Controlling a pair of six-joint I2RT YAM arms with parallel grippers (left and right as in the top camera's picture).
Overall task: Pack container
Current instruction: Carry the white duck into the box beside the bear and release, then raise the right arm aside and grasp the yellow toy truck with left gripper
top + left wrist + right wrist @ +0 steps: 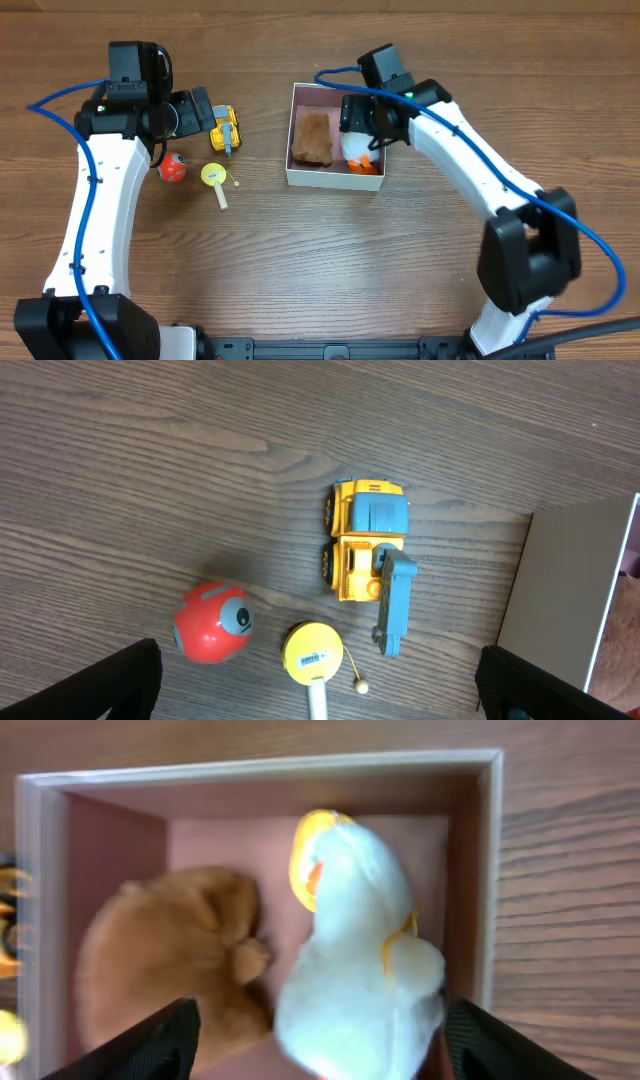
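1. While the right gripper (322, 1042) hangs wide open over the white duck (360, 960) inside the container (330, 181), the yellow truck (365, 540) lies on the table (400, 280) to that container's left
2. Nearest it hovers the left gripper (208, 112), also spread wide; the truck's long axis crosses its closing line

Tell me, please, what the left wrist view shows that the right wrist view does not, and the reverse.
Only the left wrist view shows the red ball, loose on the table; the right one catches just the edges of the yellow truck and the yellow disc on a stick. Only the right wrist view shows the white duck, side by side with the brown plush toy in the container's pink inside. Both show the container and the wooden table; the left wrist view catches only its white outer wall and a strip of its inside with part of the brown plush toy.
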